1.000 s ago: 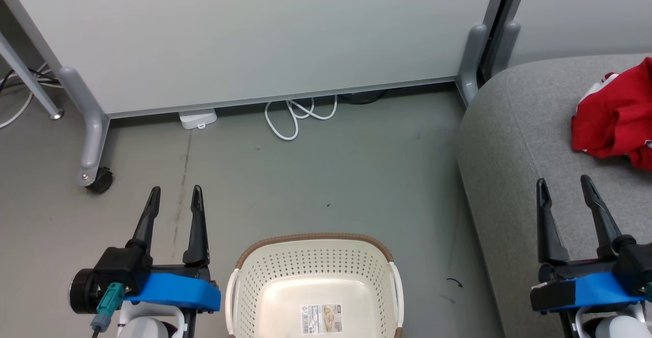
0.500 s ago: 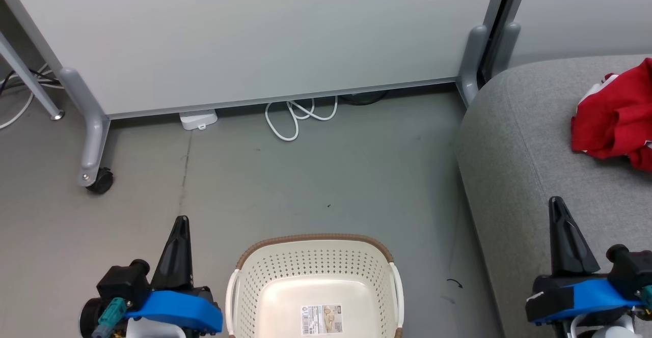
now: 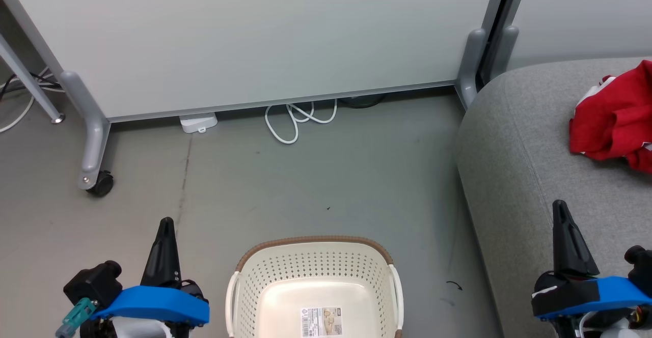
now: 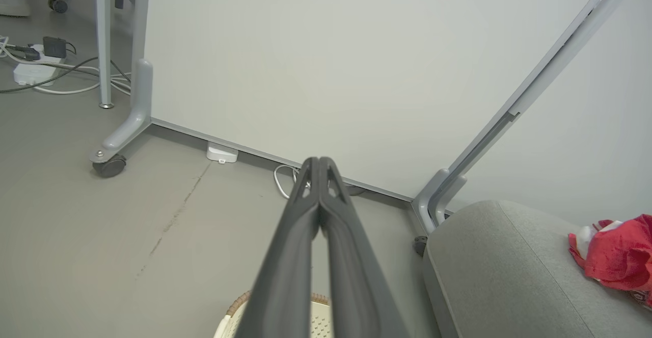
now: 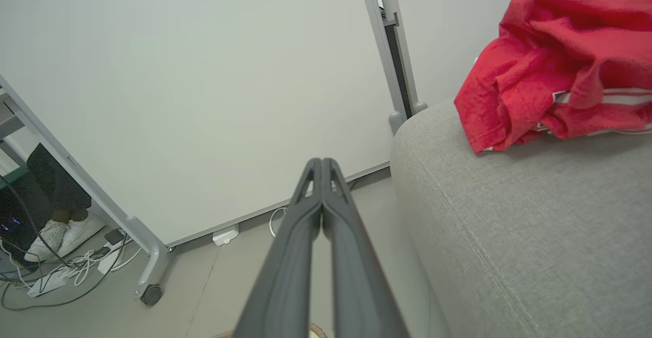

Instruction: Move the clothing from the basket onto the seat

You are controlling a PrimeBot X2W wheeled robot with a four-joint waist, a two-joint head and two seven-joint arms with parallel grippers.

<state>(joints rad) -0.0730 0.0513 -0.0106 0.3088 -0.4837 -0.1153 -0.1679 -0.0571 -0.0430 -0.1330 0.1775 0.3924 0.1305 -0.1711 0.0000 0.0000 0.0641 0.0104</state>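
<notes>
The red clothing [image 3: 614, 124] with white stripes lies crumpled on the light-grey seat [image 3: 514, 139] at the right; it also shows as the clothing [image 5: 555, 63] on the seat [image 5: 509, 216] and the clothing [image 4: 614, 251]. The cream basket [image 3: 392, 282] with its brown rim stands on the floor at bottom centre, its inside holding just a label. My left gripper [image 3: 165, 223] is shut beside the basket's left side, holding nothing. My right gripper [image 3: 560, 205] is shut over the seat's front part, well short of the clothing. Both pairs of fingers [image 4: 318, 162] [image 5: 321, 162] are pressed together.
A pale partition panel [image 3: 254, 32] on wheeled grey feet [image 3: 94, 175] closes the far side. White cable loops [image 3: 295, 119] and a small white box [image 3: 197, 122] lie at its base. A person's white shoes [image 5: 66, 233] and floor cables [image 5: 61, 277] are beyond the panel's left end.
Both grippers have shut from open and drawn back toward the bottom of the head view. The basket and the clothing have stayed put.
</notes>
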